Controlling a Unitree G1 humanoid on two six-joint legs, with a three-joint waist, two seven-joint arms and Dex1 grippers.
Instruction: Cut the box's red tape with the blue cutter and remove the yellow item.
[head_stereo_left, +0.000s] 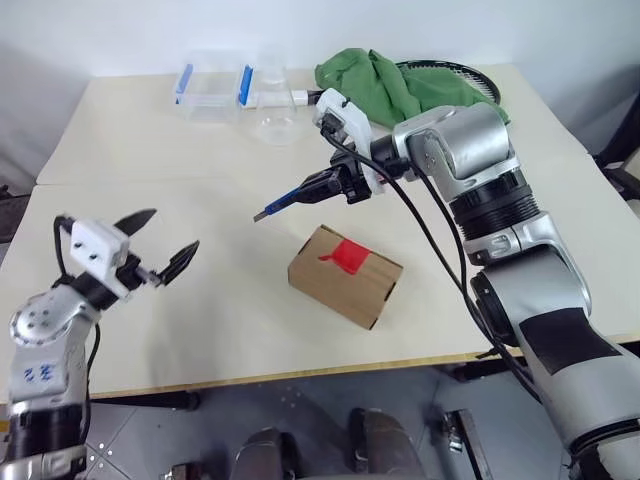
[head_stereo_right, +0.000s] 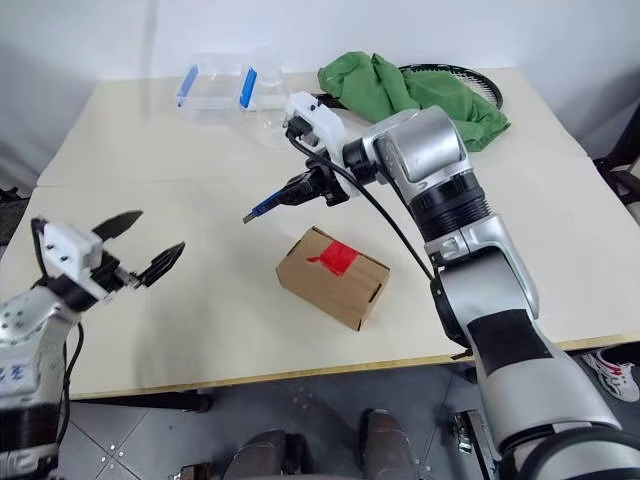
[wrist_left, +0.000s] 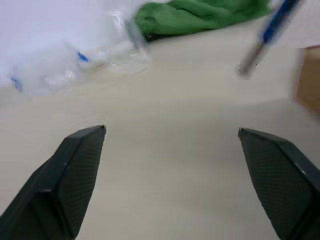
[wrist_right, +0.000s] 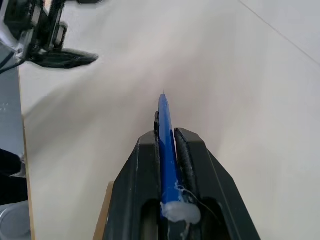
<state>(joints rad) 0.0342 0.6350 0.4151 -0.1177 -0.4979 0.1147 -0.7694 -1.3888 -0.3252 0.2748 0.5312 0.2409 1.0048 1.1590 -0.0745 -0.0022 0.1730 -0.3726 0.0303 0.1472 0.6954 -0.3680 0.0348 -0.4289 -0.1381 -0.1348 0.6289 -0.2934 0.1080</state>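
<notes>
Brown corrugated cardboard box (head_stereo_left: 345, 276) with its short red tape strip (head_stereo_left: 348, 257) is seen closed on the cream table (head_stereo_left: 220, 310). Above it, the slim blue cutter (head_stereo_left: 285, 202) is clamped by the right gripper (head_stereo_left: 335, 184). The left gripper (head_stereo_left: 160, 245) is spread wide, empty.

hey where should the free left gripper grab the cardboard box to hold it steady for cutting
Probably across the box's near-left end, clear of the red tape on top. The open left gripper is to its left, so come in from there, fingers spanning the two long side faces. The right gripper holds the blue cutter above the box's far side.
</notes>
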